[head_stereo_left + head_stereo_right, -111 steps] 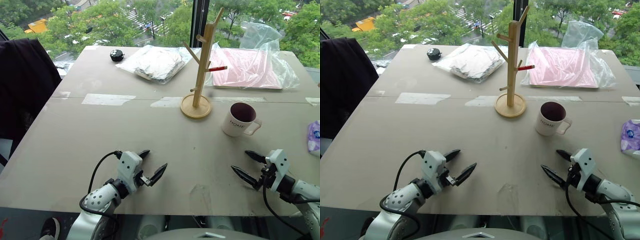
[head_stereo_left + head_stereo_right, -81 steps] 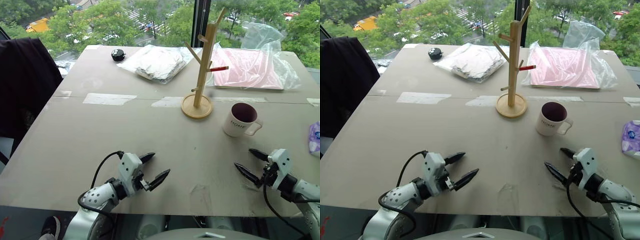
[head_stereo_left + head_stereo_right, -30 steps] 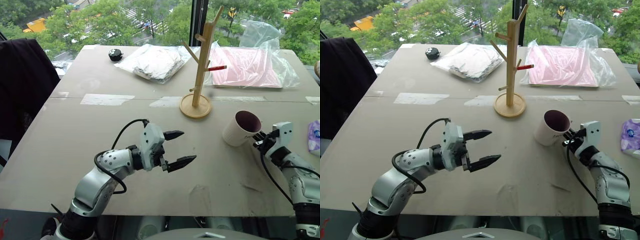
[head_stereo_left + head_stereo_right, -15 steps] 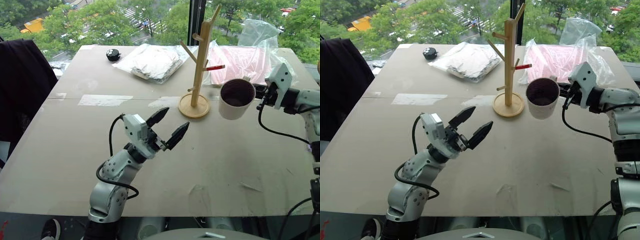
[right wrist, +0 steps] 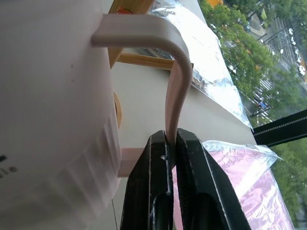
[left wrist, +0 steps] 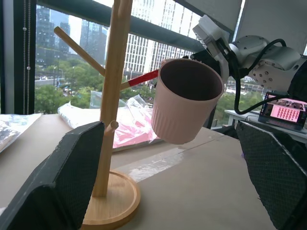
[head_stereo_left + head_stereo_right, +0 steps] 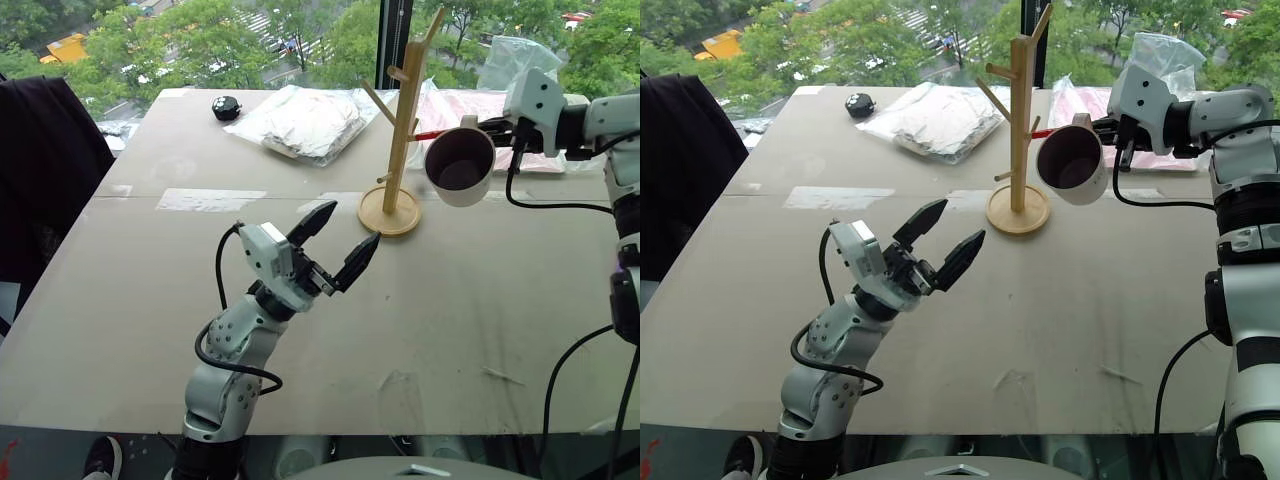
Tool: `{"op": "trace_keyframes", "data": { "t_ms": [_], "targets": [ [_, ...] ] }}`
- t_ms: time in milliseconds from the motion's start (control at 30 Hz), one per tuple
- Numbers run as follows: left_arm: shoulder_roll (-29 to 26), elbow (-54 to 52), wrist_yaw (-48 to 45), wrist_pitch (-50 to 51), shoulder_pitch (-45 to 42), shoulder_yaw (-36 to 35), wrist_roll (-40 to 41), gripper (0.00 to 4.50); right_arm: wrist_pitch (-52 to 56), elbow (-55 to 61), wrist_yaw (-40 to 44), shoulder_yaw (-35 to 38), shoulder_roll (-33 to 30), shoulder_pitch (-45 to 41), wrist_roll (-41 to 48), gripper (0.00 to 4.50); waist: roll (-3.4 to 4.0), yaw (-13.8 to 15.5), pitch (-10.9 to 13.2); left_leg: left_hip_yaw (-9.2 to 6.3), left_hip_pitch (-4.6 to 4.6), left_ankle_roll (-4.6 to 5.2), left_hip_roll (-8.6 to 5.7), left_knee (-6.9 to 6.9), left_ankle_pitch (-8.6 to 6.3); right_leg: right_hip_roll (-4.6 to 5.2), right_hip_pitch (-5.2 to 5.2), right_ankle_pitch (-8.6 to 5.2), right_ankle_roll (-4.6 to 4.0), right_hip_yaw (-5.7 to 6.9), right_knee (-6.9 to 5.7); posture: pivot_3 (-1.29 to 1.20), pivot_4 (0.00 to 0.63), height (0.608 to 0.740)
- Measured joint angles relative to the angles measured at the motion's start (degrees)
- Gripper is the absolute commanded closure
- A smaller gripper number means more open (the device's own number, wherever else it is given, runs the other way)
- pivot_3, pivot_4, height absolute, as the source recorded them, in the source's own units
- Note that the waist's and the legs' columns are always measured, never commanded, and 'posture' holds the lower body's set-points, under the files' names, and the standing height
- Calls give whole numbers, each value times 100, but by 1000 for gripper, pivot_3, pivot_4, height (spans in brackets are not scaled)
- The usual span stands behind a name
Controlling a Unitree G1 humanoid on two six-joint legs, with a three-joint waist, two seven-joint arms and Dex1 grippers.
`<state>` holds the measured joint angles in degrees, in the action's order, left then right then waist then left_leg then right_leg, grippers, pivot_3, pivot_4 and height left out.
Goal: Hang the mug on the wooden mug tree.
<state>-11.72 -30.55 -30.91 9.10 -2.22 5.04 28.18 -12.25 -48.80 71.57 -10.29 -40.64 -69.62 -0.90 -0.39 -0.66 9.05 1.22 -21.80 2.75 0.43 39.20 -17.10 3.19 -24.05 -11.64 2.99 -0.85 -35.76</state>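
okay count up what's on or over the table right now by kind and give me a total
Mugs: 1, the mug, held up by the right gripper
Mug trees: 1, the wooden mug tree
Plastic-wrapped bundles: 2, a pale one and a pink one
Small black objects: 1
Purple packets: 1
Total: 6

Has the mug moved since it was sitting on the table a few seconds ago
Yes. The mug, held by its handle in the right gripper, is off the table, up beside the wooden mug tree, near its red-tipped peg.
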Motion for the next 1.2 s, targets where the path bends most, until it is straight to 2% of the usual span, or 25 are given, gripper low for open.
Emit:
{"op": "trace_keyframes", "data": {
  "t_ms": [267,300,333,367,433,467,533,567,600,733,867,967,1100,1200],
  "targets": [
    [-3,8,6,-18,-96,26,-16,0,-317,-355,52,-52,488,-365,-231,4473,6,-12,4,0,-3,-6,1,-2,3,8,-6,1,0,0,-4,0,150,740],
    [-3,9,7,-27,-96,36,-28,0,-340,-367,55,-53,512,-392,-250,3903,6,-10,4,-2,-5,-20,1,-3,11,17,-7,1,0,1,-4,0,150,740],
    [-3,9,11,-36,-95,39,-44,0,-359,-391,56,-53,512,-419,-275,3704,7,-2,4,-5,-9,-21,0,-3,11,35,-8,1,0,2,-4,0,150,740],
    [-3,9,17,-48,-95,39,-58,0,-398,-440,53,-56,512,-474,-328,3274,7,8,5,-8,-13,-22,-2,-3,12,38,-12,1,0,5,-4,0,150,740],
    [-2,9,23,-69,-95,40,-86,0,-429,-534,39,-56,510,-569,-371,2347,8,7,5,-6,-17,-24,-5,-3,13,41,-14,1,0,10,-3,0,150,740],
    [-1,9,34,-72,-95,43,-102,0,-446,-590,14,-55,508,-599,-394,1720,8,2,5,-3,-16,-24,-6,-3,13,42,-14,1,0,9,-2,0,150,740],
    [2,9,76,-74,-88,49,-117,0,-456,-651,-62,-44,484,-606,-414,927,8,1,5,-2,-17,-24,-7,-4,13,45,-15,1,0,9,-1,0,150,740],
    [4,8,107,-75,-77,52,-125,0,-451,-671,-79,-30,464,-604,-416,341,8,-1,5,-3,-17,-24,-7,-4,13,44,-15,1,0,9,-1,0,150,740],
    [2,7,136,-74,-37,53,-137,0,-427,-694,-94,-1,416,-594,-408,52,8,2,5,-4,-17,-25,-7,-6,13,45,-16,1,0,9,-1,0,150,740],
    [-101,3,205,-42,190,45,-221,0,-268,-613,-143,248,158,-358,-239,52,7,9,5,-9,-19,-24,-7,-8,13,47,-15,0,0,5,1,0,150,740],
    [-533,39,243,178,777,-91,-400,0,406,151,-32,790,-194,893,328,52,7,12,4,-11,-19,0,-6,-14,0,50,-15,0,1,-1,3,0,150,740],
    [-905,42,188,259,1393,-257,-518,0,1056,1384,-61,1292,-250,2593,965,52,6,23,3,-17,-17,1,-3,-20,-2,51,-13,9,17,6,3,0,150,740],
    [-1322,73,123,446,2131,-247,-807,0,1975,3299,-485,2028,250,5122,2012,52,27,37,15,-15,-16,3,-2,-36,-2,51,-19,0,5,3,3,0,150,740],
    [-1403,81,30,446,2229,-288,-823,0,2431,4705,-979,2244,616,6548,2451,52,32,30,16,-5,-2,3,-2,-33,-2,42,-15,-4,2,4,-4,0,150,740]
  ]
}}
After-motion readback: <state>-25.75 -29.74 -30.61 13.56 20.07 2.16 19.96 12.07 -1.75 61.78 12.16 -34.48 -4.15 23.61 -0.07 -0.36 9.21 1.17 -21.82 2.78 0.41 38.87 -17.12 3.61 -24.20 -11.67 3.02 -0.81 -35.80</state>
